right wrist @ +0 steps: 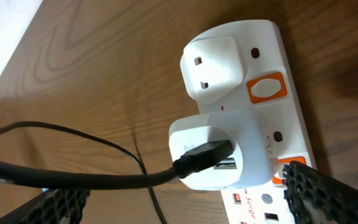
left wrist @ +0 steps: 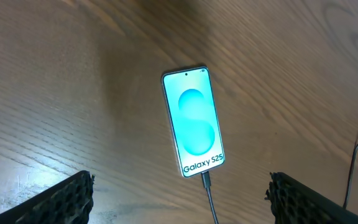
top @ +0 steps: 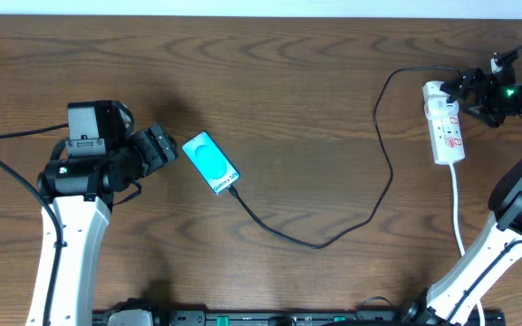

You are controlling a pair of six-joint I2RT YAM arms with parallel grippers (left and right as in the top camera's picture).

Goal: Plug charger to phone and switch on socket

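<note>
- risk: right gripper point(top: 472, 93), jaws apart, upper right, may shove socket point(top: 446, 127), missing its switch point(right wrist: 284, 168).
- left gripper point(top: 163, 147), jaws apart, could tug charger point(top: 315, 243) from phone point(top: 211, 163).

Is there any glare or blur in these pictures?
Overhead view: even light, with only soft shadows on the table. Left wrist view: the phone is crisp, its lit screen bright but readable, while the jaws at the bottom corners are blurred. Right wrist view: the socket is sharp, and the charger cable softens toward the lens.
</note>
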